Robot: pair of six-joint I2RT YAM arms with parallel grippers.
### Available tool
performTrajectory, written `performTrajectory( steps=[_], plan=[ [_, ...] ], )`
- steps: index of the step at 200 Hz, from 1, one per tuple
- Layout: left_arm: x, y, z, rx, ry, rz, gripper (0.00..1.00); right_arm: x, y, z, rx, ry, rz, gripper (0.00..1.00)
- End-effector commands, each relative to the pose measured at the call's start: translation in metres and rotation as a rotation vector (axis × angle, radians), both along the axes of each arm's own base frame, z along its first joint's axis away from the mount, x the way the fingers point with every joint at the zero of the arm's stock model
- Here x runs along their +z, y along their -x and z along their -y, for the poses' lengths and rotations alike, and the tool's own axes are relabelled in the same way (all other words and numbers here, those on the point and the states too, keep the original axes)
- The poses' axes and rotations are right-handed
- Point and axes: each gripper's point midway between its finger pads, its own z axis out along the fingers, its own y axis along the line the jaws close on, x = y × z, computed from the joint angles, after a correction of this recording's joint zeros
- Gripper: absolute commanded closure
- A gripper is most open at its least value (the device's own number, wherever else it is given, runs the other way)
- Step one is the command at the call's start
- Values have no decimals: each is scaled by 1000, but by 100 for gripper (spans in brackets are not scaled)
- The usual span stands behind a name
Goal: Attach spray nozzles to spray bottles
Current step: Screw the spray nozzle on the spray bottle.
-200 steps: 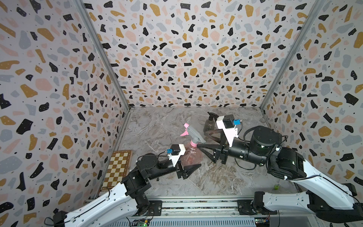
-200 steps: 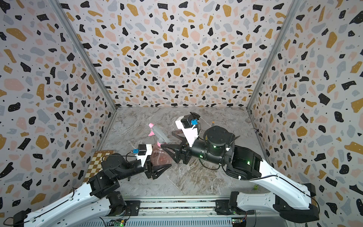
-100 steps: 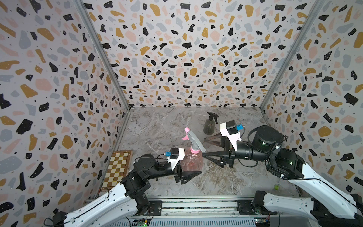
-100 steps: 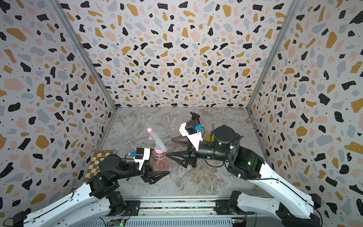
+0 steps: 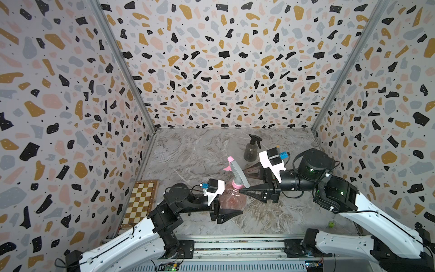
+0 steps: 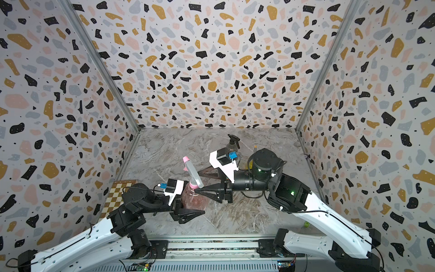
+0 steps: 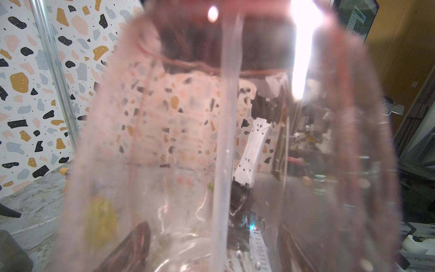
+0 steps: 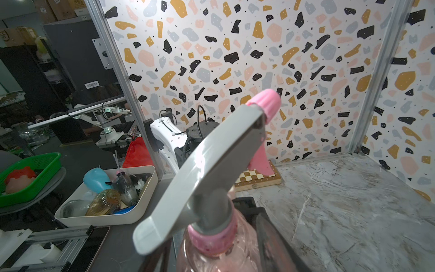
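Near the front middle of the table [image 5: 188,153], the pink bottle [image 5: 231,200] is clamped around its belly by the left gripper [image 5: 231,208]. Whether its base rests on the table I cannot tell. The pink-and-grey nozzle [image 5: 237,173] sits on its neck, with the tube [image 7: 226,141] hanging down inside. The right gripper [image 5: 243,180] has its jaws apart on either side of the pink collar [image 8: 213,235], and the wrist view shows a gap there, so it grips nothing. The main risk is a crooked closing. If the jaws catch the grey head instead of the collar, they could lever the nozzle sideways, cross the thread or pop it off. A hard twist could also spin the smooth round bottle in the left grip, or squash its thin wall. The bottle's long axis runs close to vertical, neck up. The nozzle head slants, with its pink tip raised and aimed toward the back wall and its grey tail dropping toward the front. A dark bottle [image 5: 250,150], already capped, stands well behind.
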Motion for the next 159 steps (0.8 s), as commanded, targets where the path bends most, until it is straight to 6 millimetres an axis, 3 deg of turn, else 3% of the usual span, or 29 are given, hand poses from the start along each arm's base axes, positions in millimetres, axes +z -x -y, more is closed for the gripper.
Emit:
performTrajectory(
  steps=[1,48,95,159],
  plan=[
    [15,5,-2,-18,53,39,100,20,7,5,23,-56,33,46],
    [13,1,-1,1,48,36,100,19,10,2,35,-55,28,50],
    [16,-3,-2,30,53,35,100,10,8,-3,19,-31,12,67],
    [31,-24,-12,183,89,40,100,-24,3,-14,-78,59,-33,71]
  ],
)
